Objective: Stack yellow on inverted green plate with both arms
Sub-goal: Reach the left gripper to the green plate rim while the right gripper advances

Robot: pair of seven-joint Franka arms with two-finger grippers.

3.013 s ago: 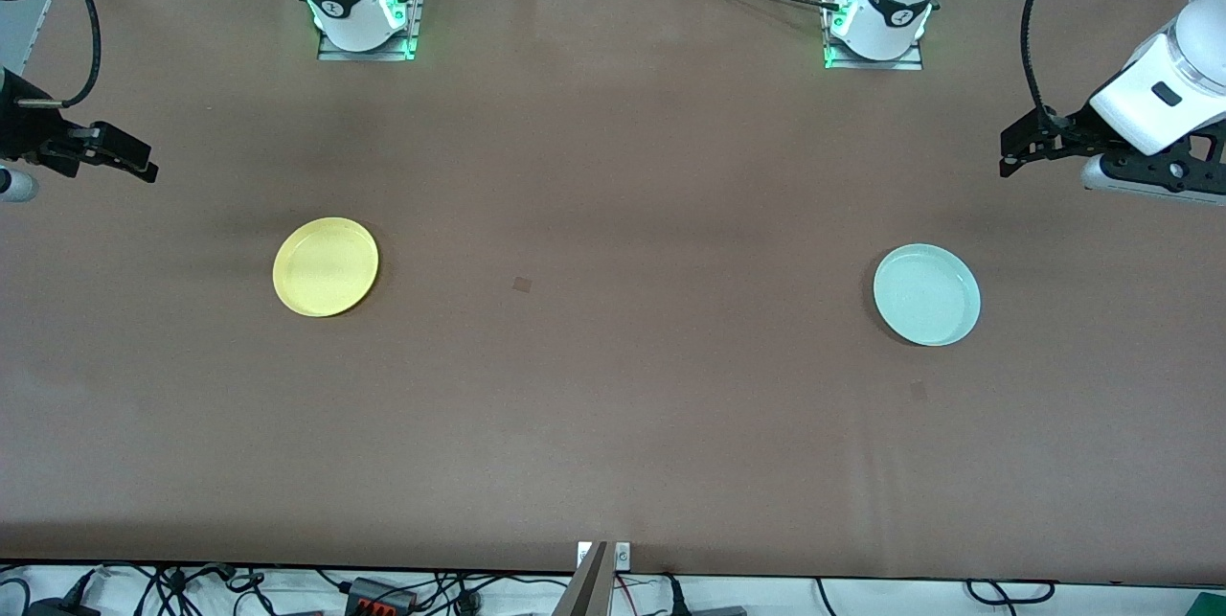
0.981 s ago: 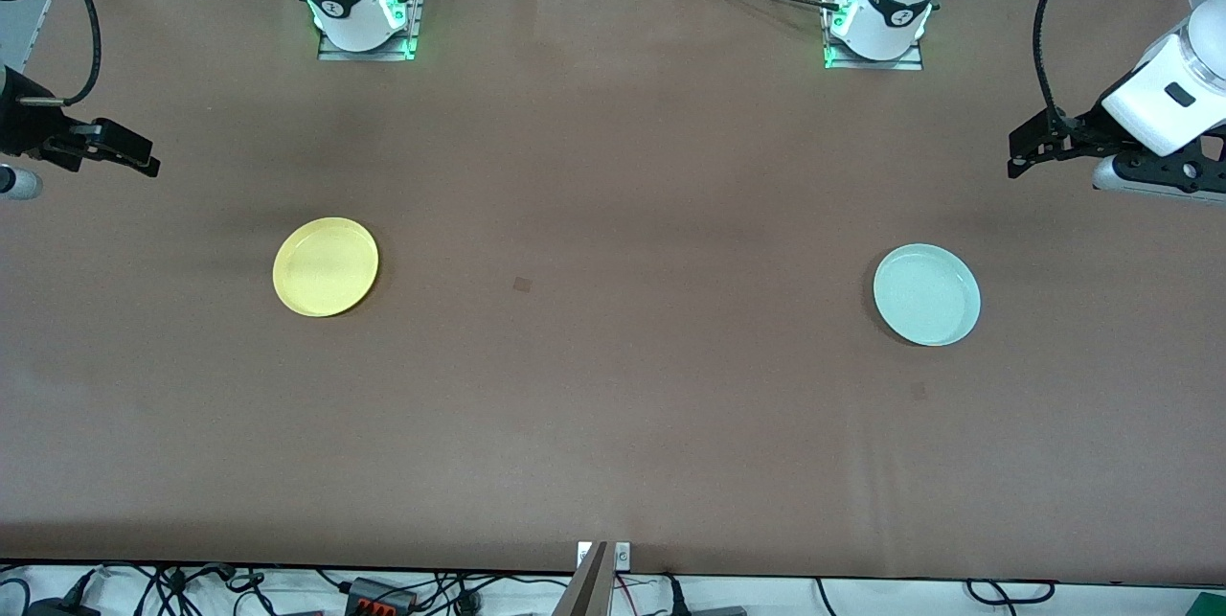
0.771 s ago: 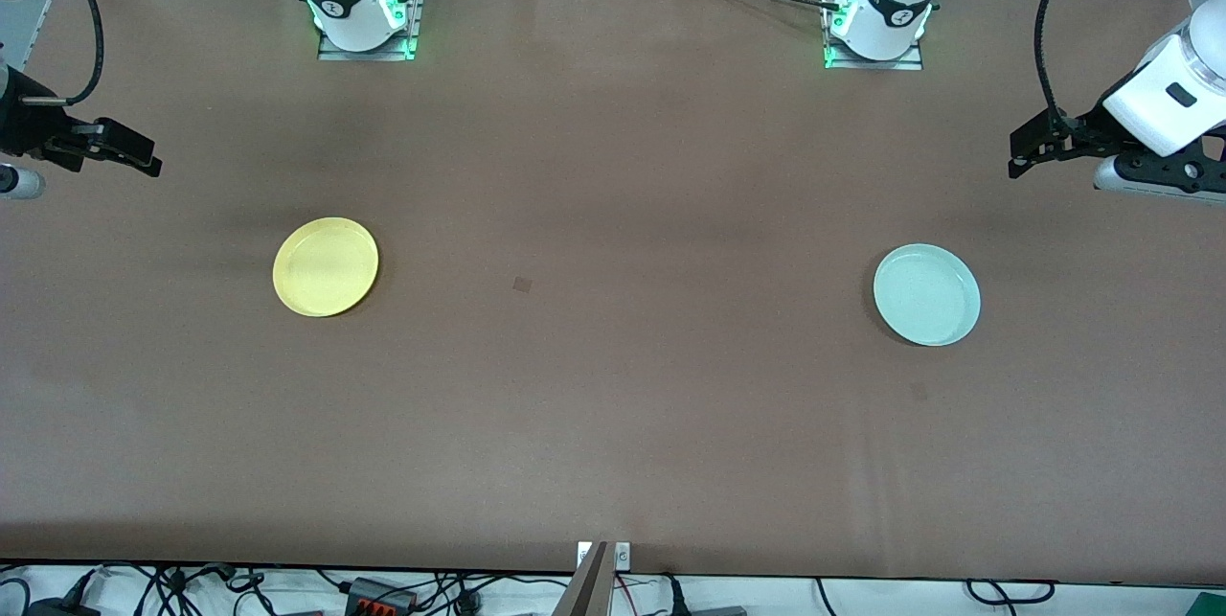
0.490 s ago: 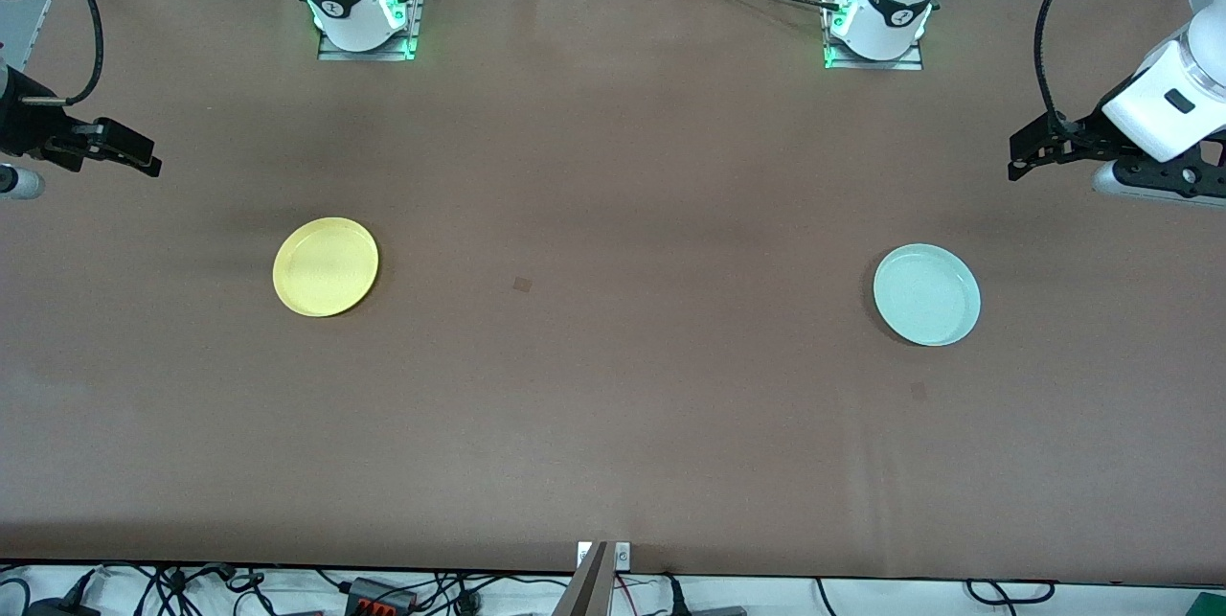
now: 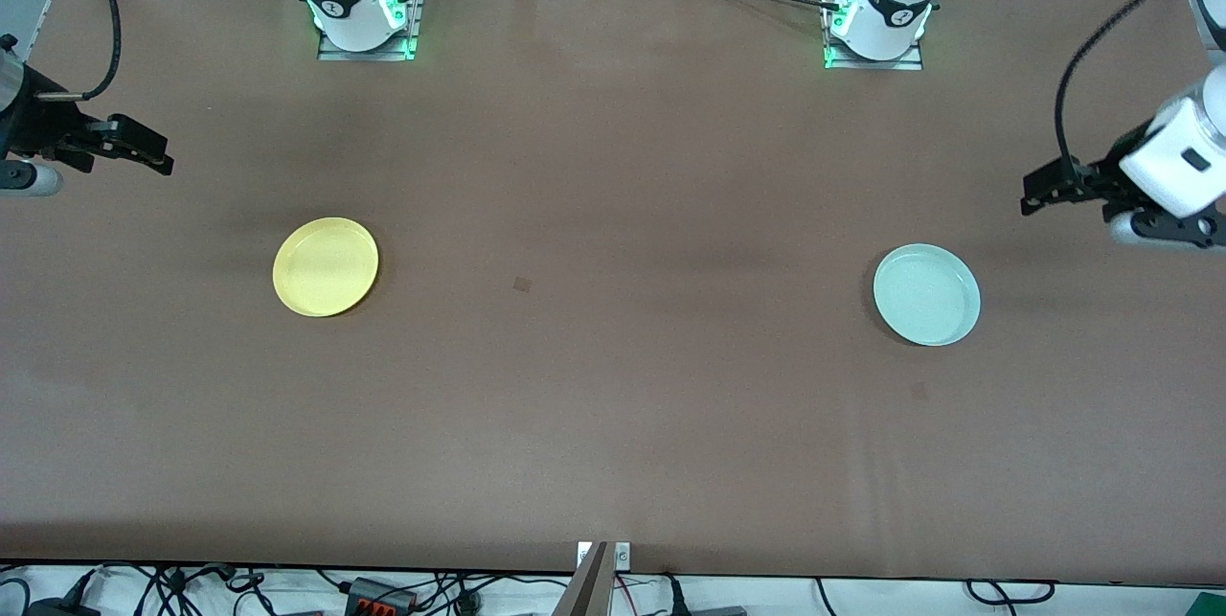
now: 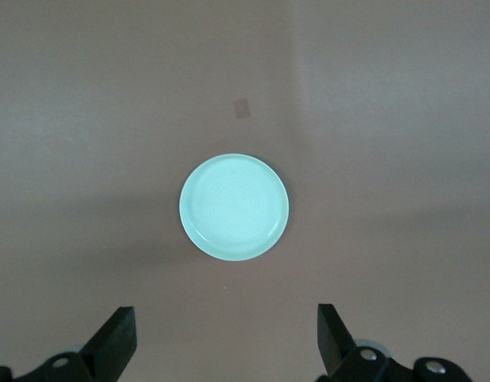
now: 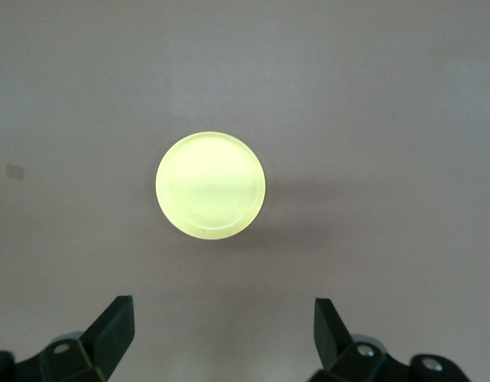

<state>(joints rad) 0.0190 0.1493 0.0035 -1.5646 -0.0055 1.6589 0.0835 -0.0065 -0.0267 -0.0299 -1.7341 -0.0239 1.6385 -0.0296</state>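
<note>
Black fingers of the left gripper (image 6: 223, 346) stand spread wide with nothing between them, hanging in the air over the table's edge at the left arm's end, short of the green plate (image 5: 926, 295). The right gripper (image 7: 221, 342) is likewise fully spread and empty, up over the right arm's end of the brown table (image 5: 613, 424), short of the yellow plate (image 5: 326, 266).

Taking the green plate as landmark: it lies flat on the table toward the left arm's end, and the yellow plate lies flat well apart from it toward the right arm's end, at about the same nearness to the front camera. A small dark patch (image 5: 522, 285) on the table sits between them, closer to the yellow plate.

Neither plate has been touched, so the step in hand looks like the approach. The green plate appears to lie hollow side up, so it likely wants turning over first. To do it well, each gripper should probably come down at its plate's rim, one finger inside the lip and one outside, since the shallow wall offers little else to pinch.

Both plates are round, so neither has a long axis or a heading; each faces straight up.
</note>
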